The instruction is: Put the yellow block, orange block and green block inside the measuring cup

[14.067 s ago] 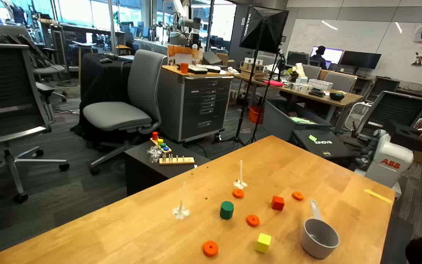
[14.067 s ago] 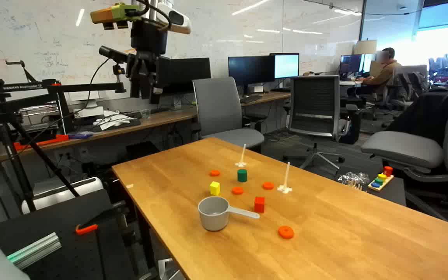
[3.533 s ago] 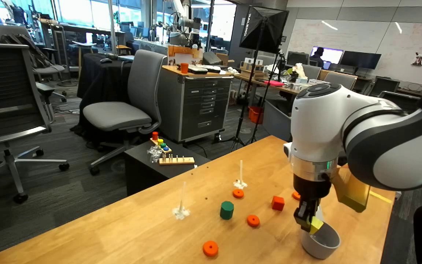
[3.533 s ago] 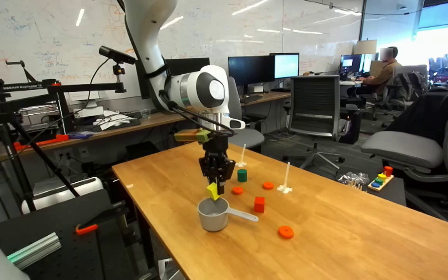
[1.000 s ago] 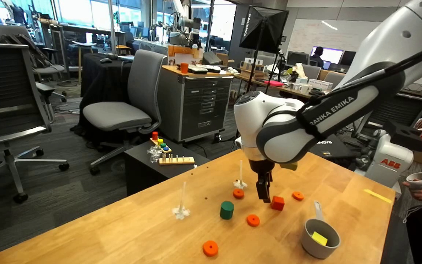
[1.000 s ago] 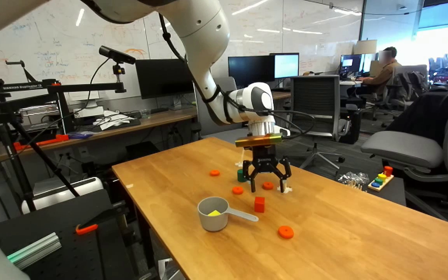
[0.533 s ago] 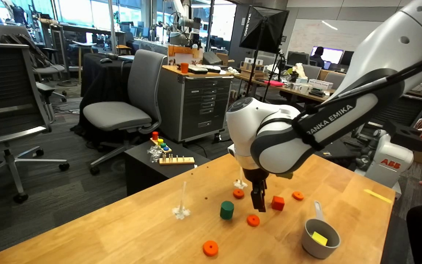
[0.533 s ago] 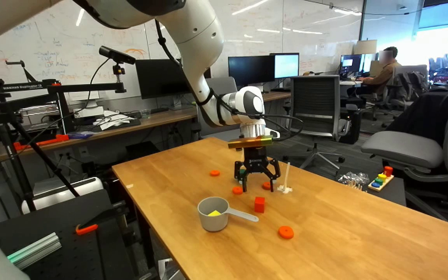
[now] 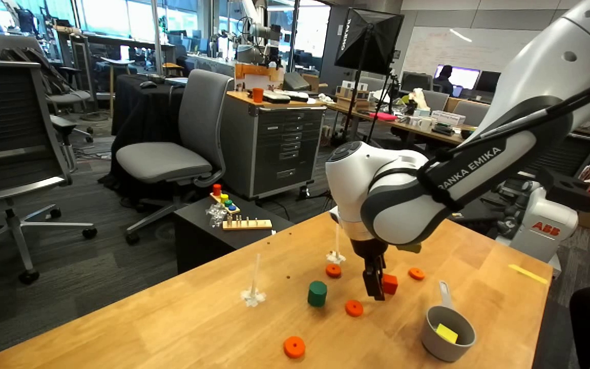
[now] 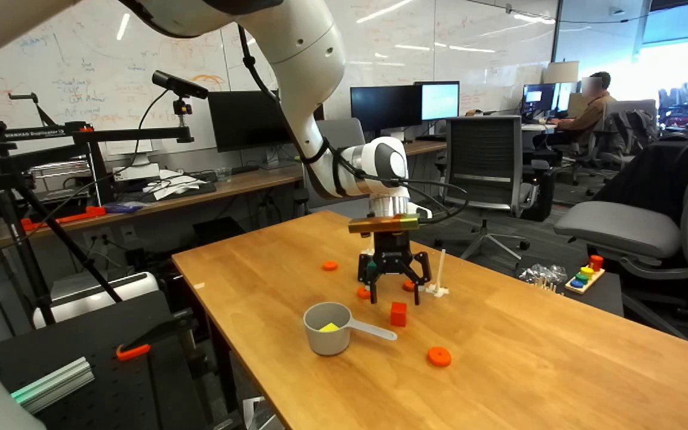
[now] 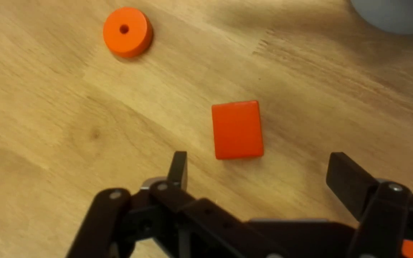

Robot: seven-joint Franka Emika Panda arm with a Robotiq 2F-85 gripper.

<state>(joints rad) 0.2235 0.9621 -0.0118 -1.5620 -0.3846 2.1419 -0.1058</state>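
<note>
Measuring cup (image 9: 437, 349) on table (image 9: 197, 318); yellow block (image 9: 446, 333) inside, visible in both exterior views; wrist view catches only part of cup. Orange block (image 9: 391, 285) on table near cup: part-hidden in an exterior view, whole in wrist view. Gripper (image 10: 395, 295) near it, jaws wide. Green block (image 9: 317, 293) on table, farther off.

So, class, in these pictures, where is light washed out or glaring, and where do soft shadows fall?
In both exterior views, the windows are largely washed out; in an exterior view, bright streaks glare on the whiteboard; in the wrist view, soft shadows darken the tabletop beside the measuring cup.
</note>
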